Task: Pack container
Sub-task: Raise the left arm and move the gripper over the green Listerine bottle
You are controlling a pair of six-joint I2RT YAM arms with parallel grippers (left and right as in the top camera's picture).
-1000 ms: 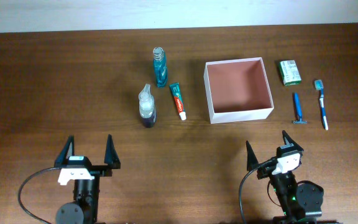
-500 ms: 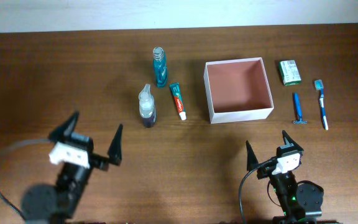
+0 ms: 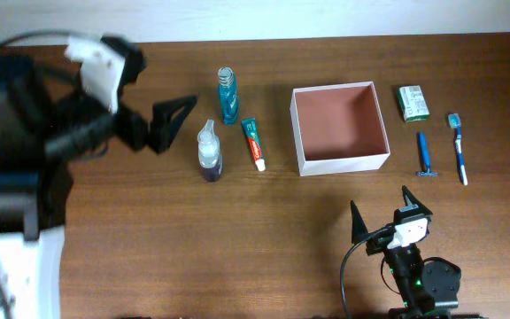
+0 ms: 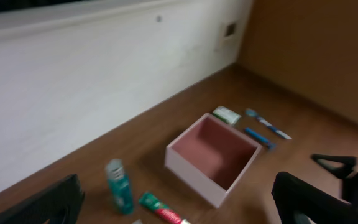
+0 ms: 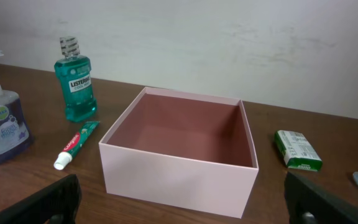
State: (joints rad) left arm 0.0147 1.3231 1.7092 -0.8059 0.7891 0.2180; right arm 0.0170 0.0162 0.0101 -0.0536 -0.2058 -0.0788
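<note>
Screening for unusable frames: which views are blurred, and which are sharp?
Overhead: the left arm is smeared, while the box and toothpaste are crisp. Left wrist: the whole picture is soft and the box edges are fuzzy. Right wrist: sharp, and the mouthwash bottle label reads clearly.

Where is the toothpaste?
In the overhead view, the toothpaste lies left of the container, between it and the soap bottle, just below the mouthwash.

The table (image 3: 264, 221) is dark brown wood. A white wall (image 3: 326, 18) runs along the top of the overhead view. In the left wrist view, a small square plate (image 4: 230, 29) sits on that wall, near a brown wooden panel (image 4: 316, 50) at the upper right.
</note>
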